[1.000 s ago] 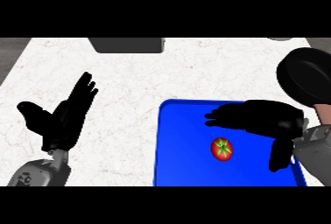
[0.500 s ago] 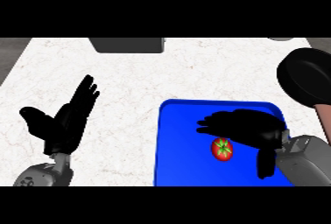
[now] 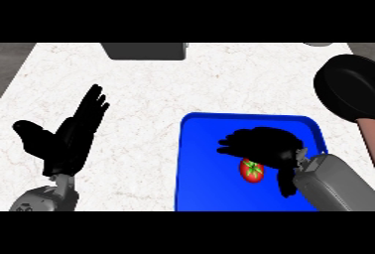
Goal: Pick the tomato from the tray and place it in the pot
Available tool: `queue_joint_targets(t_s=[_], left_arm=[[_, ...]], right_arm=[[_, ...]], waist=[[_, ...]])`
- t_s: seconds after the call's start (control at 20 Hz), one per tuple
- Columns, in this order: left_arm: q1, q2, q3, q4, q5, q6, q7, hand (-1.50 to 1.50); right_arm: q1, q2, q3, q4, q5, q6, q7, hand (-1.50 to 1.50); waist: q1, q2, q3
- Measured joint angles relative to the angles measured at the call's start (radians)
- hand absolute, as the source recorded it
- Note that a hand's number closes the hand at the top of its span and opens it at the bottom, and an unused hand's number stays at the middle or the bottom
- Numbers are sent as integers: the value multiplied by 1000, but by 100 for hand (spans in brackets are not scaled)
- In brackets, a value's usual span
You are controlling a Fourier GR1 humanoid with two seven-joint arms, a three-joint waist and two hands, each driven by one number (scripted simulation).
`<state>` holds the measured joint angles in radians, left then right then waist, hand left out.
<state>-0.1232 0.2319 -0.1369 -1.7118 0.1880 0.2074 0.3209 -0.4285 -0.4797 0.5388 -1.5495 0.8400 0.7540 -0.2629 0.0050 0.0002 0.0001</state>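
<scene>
tomato (image 3: pixel 251 170) on tray (image 3: pixel 201 163), under right hand (image 3: pixel 264 146)

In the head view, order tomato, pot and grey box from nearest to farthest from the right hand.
1. tomato, just beside the right hand, on the tray.
2. pot, far right.
3. grey box, at the back.

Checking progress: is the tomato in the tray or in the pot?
In the tray: the tomato lies on its blue floor, partly under the right hand, away from the pot.
</scene>
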Motion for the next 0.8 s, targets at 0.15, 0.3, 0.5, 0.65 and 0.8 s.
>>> queue_joint_targets(t_s=[0.15,0.3,0.5,0.65,0.8], left_arm=[[5,-22,-1,20,-18,-4,-21,0],[5,-38,2,24,-32,-9,-28,0],[-15,-44,22,17,-39,-21,4,0],[-36,-48,46,51,-37,-46,-5,0],[-44,-50,53,55,-38,-51,2,0]], right_arm=[[5,12,13,-1,54,7,5,-150],[12,18,16,20,103,-4,-13,-150],[21,46,17,50,162,-20,-34,-150],[29,60,6,76,194,-30,-54,150],[41,74,10,95,174,-57,-106,150]], waist=[[-2,0,0],[-2,0,0],[-2,0,0],[-3,0,0],[-2,0,0]])
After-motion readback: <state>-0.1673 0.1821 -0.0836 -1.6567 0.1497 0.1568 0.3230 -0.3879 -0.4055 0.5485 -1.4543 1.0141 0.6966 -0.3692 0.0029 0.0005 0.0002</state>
